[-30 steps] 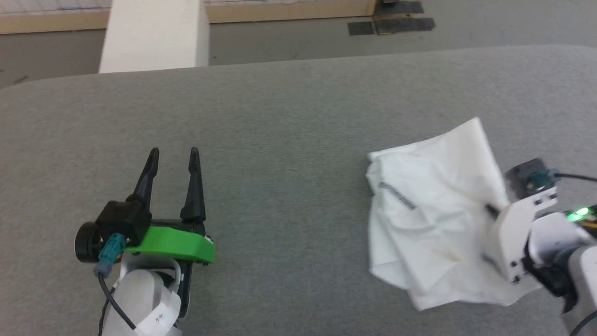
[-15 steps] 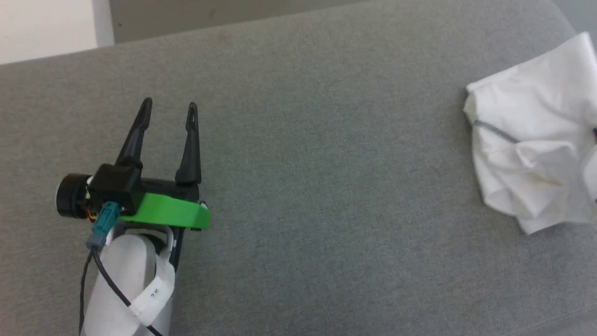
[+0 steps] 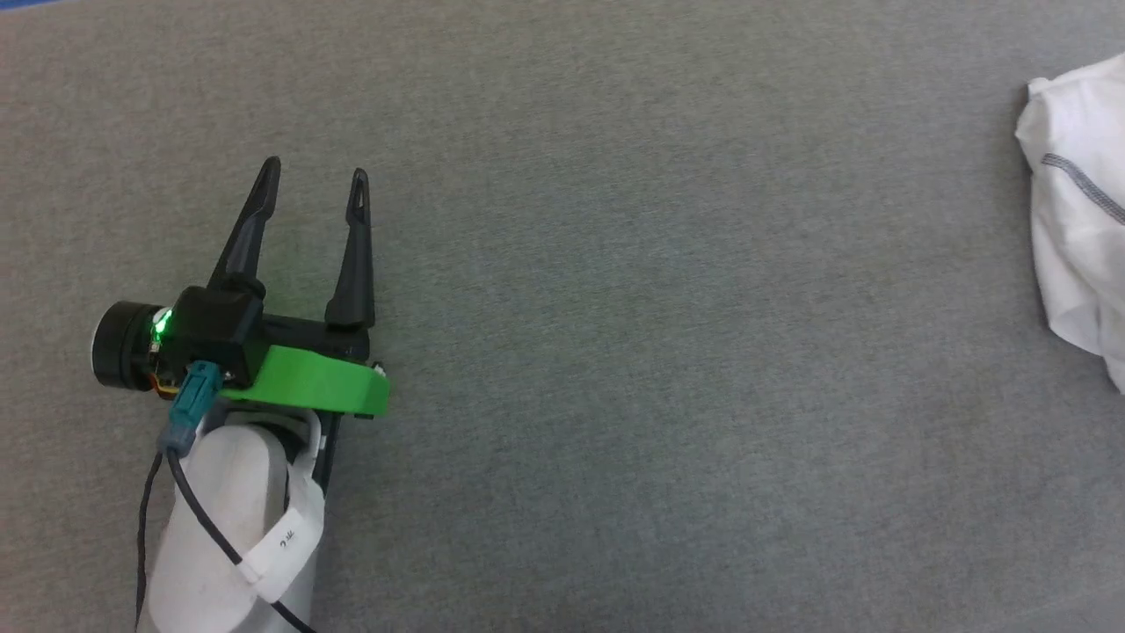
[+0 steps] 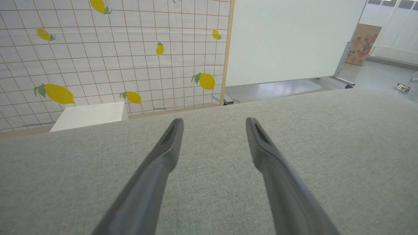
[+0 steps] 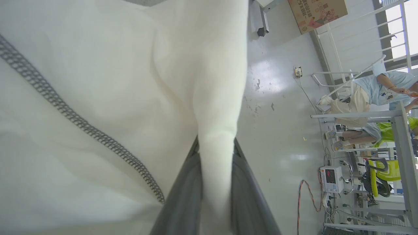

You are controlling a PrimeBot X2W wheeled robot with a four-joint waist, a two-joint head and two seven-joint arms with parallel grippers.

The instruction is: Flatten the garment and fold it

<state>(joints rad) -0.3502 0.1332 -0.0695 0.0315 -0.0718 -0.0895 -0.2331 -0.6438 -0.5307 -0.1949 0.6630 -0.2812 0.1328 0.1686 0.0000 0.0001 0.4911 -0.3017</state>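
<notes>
The right pincer (image 5: 215,143) is drawn narrow and clamped on a raised ridge of the white thin-fabric garment (image 3: 1077,202), the cloth running up from between its two dark fingers in the right wrist view. A dark grey stitched seam (image 5: 81,124) crosses the fabric just beside that grip. In the head view the garment sits bunched at the far right edge of the grey cloth-covered surface (image 3: 659,308), with its folds overlapping; whether any part is lifted clear cannot be told.

The left pincer (image 3: 315,174) stands wide and holds nothing. It hovers over bare surface at the lower left, well apart from the garment.

The step in hand looks like moving the folded garment aside to the right: one pincer has a hold and the cloth is in a small bundle. The next move probably calls for a release, so the right pincer would need to open and let go of the garment, while the left pincer stays empty and away from the cloth.
</notes>
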